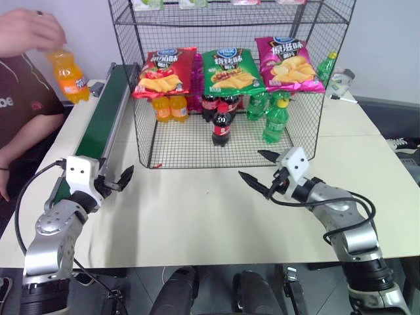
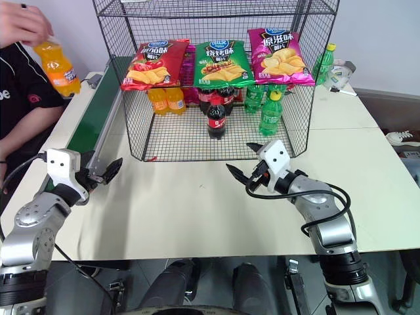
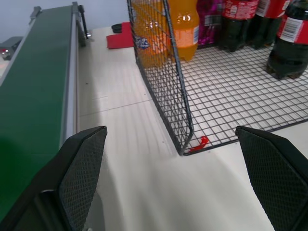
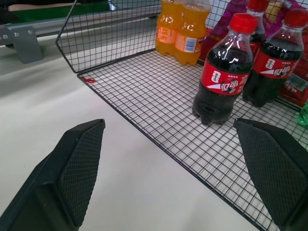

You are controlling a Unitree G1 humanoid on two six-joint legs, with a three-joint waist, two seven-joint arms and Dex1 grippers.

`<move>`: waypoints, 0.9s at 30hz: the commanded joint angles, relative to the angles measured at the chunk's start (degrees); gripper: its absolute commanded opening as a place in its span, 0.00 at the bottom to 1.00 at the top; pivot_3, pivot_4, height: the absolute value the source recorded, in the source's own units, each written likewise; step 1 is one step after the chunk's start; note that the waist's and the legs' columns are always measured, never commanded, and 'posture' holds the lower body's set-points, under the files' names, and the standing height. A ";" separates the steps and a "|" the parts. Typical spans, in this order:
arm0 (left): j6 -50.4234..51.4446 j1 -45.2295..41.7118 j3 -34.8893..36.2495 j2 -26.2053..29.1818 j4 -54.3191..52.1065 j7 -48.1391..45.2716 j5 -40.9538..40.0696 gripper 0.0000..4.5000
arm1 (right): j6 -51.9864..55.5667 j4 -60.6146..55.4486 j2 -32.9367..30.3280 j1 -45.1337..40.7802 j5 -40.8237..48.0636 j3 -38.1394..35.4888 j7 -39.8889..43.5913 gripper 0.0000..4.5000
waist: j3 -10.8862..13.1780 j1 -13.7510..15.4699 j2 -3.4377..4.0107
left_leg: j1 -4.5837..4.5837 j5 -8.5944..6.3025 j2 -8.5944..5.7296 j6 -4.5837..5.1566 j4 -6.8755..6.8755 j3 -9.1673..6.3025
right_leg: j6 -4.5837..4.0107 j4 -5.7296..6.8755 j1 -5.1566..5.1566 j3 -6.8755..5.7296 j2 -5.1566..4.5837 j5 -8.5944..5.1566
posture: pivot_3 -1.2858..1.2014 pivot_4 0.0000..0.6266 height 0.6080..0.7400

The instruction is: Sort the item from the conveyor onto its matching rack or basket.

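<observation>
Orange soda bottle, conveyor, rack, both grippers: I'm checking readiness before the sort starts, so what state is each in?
Orange soda bottle: held in a person's hand above the conveyor's far end, not yet on the belt.
Conveyor: no item on the visible belt.
Rack: crisp bags hanging, drink bottles standing upright on its lower level.
Left gripper: open, holding nothing.
Right gripper: open, holding nothing.

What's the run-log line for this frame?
item: orange soda bottle in person's hand above conveyor | left gripper open | right gripper open | rack untouched
</observation>
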 commanded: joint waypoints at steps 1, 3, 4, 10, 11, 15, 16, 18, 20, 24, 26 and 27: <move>0.16 -0.61 2.08 0.76 0.02 2.42 1.42 0.99 | -1.71 -0.43 0.34 -1.09 -0.13 -0.29 0.19 1.00 | 0.00 0.01 0.00 | 0.00 0.00 0.00 0.00 0.00 0.00 | 0.00 0.00 0.00 0.00 0.00 0.00 | 0.52 0.24 1.00; 0.77 -1.24 2.35 1.03 0.89 3.72 2.12 0.99 | -1.84 -0.17 0.41 -1.28 -0.19 -0.18 0.18 1.00 | 0.00 0.01 0.00 | 0.00 0.00 0.00 0.00 0.00 0.00 | 0.00 0.00 0.00 0.00 0.00 0.00 | 0.52 0.24 1.00; 0.81 -1.65 2.60 0.99 1.35 4.19 2.20 0.99 | -1.96 0.04 0.47 -1.41 -0.26 -0.11 0.17 1.00 | 0.00 0.00 0.00 | 0.00 0.00 0.00 0.00 0.00 0.00 | 0.01 0.01 0.00 0.00 0.01 0.00 | 0.52 0.24 1.00; 1.01 -2.53 3.33 0.47 1.72 6.61 2.74 0.99 | -2.67 1.39 1.01 -2.50 -0.58 0.07 -0.48 1.00 | 0.00 0.00 0.00 | 0.00 0.00 0.00 0.00 0.00 0.00 | 0.02 0.01 -0.02 -0.01 0.01 0.01 | 0.52 0.24 1.00; 2.44 -2.53 3.41 0.55 1.48 7.65 2.98 0.99 | -2.78 1.55 1.19 -2.64 -0.78 0.11 -0.72 1.00 | 0.00 0.00 0.00 | 0.00 0.00 0.00 0.00 0.00 0.00 | 0.03 0.01 -0.02 -0.01 0.01 0.02 | 0.52 0.24 1.00; 2.37 -3.00 3.49 0.62 1.69 9.72 4.03 0.99 | -3.23 2.18 2.20 -3.17 -2.41 0.00 -2.94 1.00 | 0.00 0.00 0.00 | 0.00 0.00 0.00 0.00 0.00 0.00 | 0.04 0.01 -0.05 -0.01 0.02 0.02 | 0.52 0.24 1.00; 2.53 -3.16 3.59 0.55 1.73 10.00 3.91 0.99 | -3.24 2.25 2.50 -3.29 -2.72 -0.07 -3.50 1.00 | 0.00 0.00 0.00 | 0.00 0.00 0.00 0.00 0.00 0.00 | 0.05 0.02 -0.06 -0.01 0.02 0.03 | 0.52 0.24 1.00; 3.20 -3.38 3.70 0.35 1.65 10.42 3.68 0.99 | -3.32 2.27 2.91 -3.45 -3.09 -0.19 -4.20 1.00 | 0.00 0.00 0.00 | 0.00 0.00 0.00 0.00 0.00 0.00 | 0.06 0.02 -0.07 -0.01 0.02 0.04 | 0.52 0.24 1.00; 3.75 -3.32 3.34 0.66 1.43 10.90 4.41 0.99 | -4.30 2.12 3.04 -3.56 -4.29 0.10 -5.03 1.00 | 0.00 0.00 0.00 | 0.00 0.00 0.00 0.00 0.01 0.00 | 0.08 0.02 -0.08 -0.01 0.02 0.05 | 0.52 0.24 1.00; 3.85 -3.46 3.53 0.54 1.62 11.82 5.16 0.99 | -4.68 2.26 3.30 -3.60 -6.13 0.63 -6.33 1.00 | 0.00 0.00 0.00 | 0.00 0.00 0.00 0.00 0.00 0.00 | 0.16 0.02 -0.09 -0.01 0.02 0.09 | 0.52 0.24 1.00; 3.70 -3.51 3.63 0.54 1.58 12.51 5.81 0.99 | -6.45 2.48 3.31 -3.69 -6.60 0.79 -5.92 1.00 | 0.00 0.00 0.00 | 0.00 0.01 0.00 0.00 0.00 0.00 | 0.17 0.02 -0.09 -0.01 0.02 0.10 | 0.52 0.24 1.00; 3.62 -3.48 3.58 0.58 1.49 12.99 6.31 0.99 | -6.86 2.63 3.41 -3.79 -6.36 0.69 -5.60 1.00 | 0.00 -0.01 0.00 | 0.00 0.00 0.00 0.00 0.00 0.00 | 0.17 0.02 -0.08 -0.01 0.02 0.10 | 0.52 0.24 1.00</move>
